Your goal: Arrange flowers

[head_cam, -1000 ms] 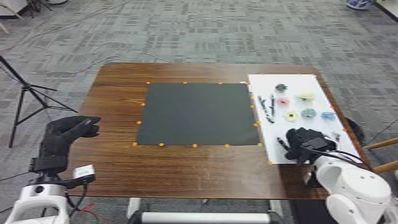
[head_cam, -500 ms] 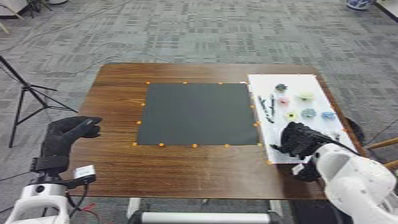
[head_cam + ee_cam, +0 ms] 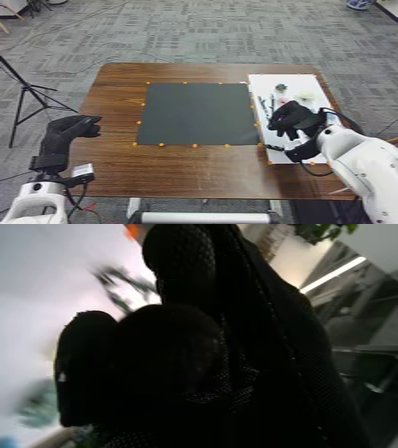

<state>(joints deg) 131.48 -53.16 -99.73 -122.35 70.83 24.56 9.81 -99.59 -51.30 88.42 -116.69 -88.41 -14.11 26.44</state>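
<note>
R hand [image 3: 291, 118] is over the white mat [image 3: 298, 81], mid-length, covering part of the flower layout. Finger state: nearly closed, starting to open; can't tell whether it has anything. Green leaves [image 3: 324, 231] at the glove in wrist view, can't tell what they belong to.

Flowers: green rosette flower [image 3: 281, 87] at far end of white mat, cream flower [image 3: 305, 95] just beside it, pink flower [image 3: 284, 101] nearer, partly behind the glove. Blue-grey flower [image 3: 35, 406] also on white mat. Slim green stems [image 3: 271, 101] along its left edge; dark stem piece [image 3: 274, 148] near its near-left edge.

Step in hand is prob a pick or handling of one flower part. To do it well: come in from above, pinch the stem low, keep off petals, lift straight up so neighbours don't drag. Main risk: knuckles sweeping adjacent blooms; thin stems may roll or twist in a soft grip.

White mat = de facto parts tray, w/ loose blooms + stems. Black mat [image 3: 195, 115] adjoins its left side, prob the layout area.

L hand [image 3: 69, 129] well left of white mat, fingers relaxed, hand closed.
</note>
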